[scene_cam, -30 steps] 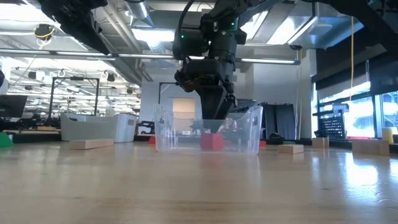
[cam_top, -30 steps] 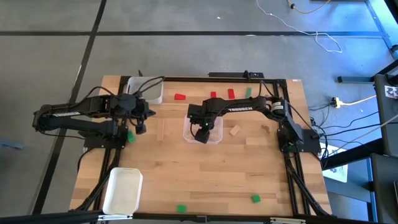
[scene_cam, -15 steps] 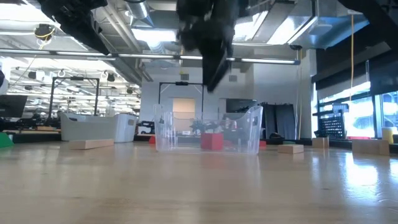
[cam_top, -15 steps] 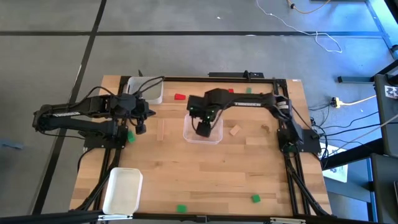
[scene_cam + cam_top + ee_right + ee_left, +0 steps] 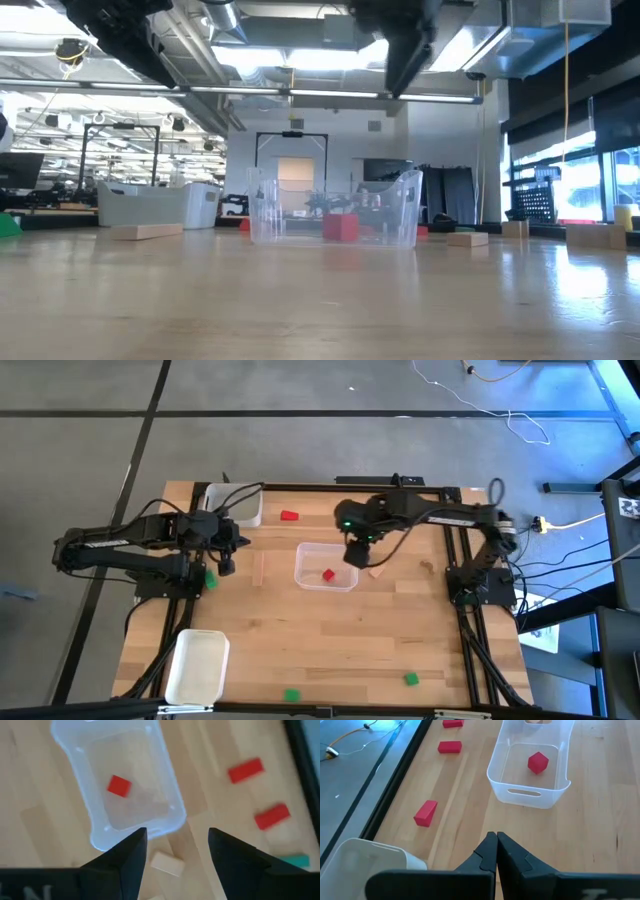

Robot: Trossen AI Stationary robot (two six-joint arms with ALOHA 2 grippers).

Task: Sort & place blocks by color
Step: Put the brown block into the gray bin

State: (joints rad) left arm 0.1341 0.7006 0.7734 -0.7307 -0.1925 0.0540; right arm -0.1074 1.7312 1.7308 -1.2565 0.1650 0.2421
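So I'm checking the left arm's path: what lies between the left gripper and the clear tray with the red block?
Only a thin tan wood strip lies between the shut left gripper and the clear plastic tray holding the red block; the high view shows it.

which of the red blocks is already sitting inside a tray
The red cube in the clear tray at the table's middle. The other red blocks lie on bare wood near the table's far edge.
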